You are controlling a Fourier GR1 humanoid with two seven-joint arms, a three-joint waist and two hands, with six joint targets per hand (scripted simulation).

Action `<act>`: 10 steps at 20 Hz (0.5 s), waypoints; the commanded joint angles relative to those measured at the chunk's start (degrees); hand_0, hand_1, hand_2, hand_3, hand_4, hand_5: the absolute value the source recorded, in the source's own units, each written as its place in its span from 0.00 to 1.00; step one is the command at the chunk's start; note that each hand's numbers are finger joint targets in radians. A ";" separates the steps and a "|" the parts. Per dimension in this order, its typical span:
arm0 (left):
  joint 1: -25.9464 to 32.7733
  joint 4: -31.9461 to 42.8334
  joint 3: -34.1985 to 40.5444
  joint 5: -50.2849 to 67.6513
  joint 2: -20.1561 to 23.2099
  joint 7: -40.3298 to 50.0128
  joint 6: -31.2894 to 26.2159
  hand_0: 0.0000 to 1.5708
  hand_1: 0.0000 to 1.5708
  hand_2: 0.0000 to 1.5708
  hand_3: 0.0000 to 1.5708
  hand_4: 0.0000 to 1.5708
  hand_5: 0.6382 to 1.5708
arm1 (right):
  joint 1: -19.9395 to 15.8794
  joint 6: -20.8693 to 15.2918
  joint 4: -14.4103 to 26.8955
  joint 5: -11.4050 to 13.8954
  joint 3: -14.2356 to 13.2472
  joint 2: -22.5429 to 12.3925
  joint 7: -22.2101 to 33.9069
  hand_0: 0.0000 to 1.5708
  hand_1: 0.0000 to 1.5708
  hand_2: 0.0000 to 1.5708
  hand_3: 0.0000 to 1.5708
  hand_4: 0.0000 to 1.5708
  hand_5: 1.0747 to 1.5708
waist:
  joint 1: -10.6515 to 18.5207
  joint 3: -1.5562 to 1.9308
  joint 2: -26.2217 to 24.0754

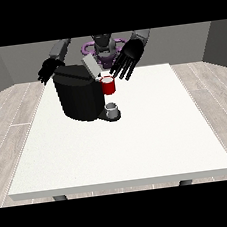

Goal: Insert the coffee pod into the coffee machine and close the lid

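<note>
The black coffee machine (78,97) stands on the white table (124,144), left of centre, with its grey lid (90,65) tilted up. A red thing at the machine (108,86) sits at its front right, under the lid. The hand at the view's right (130,57) hovers just above and to the right of that red thing, fingers spread and straight, holding nothing. The hand at the view's left (50,69) hangs behind the machine's far left corner with relaxed fingers. A small grey thing (113,108) rests on the machine's low base.
The table stretches wide towards the camera and to the right of the machine. The robot's torso (103,46) is behind the machine at the far edge.
</note>
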 commanded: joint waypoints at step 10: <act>9.74 -0.94 9.39 10.89 -9.28 2.36 2.38 0.00 0.00 0.00 0.00 0.00 1.00 | 10.72 1.41 -0.66 -1.22 0.26 0.81 -3.10 0.00 0.00 0.00 0.00 0.28 1.00 | 4.42 -0.03 -12.72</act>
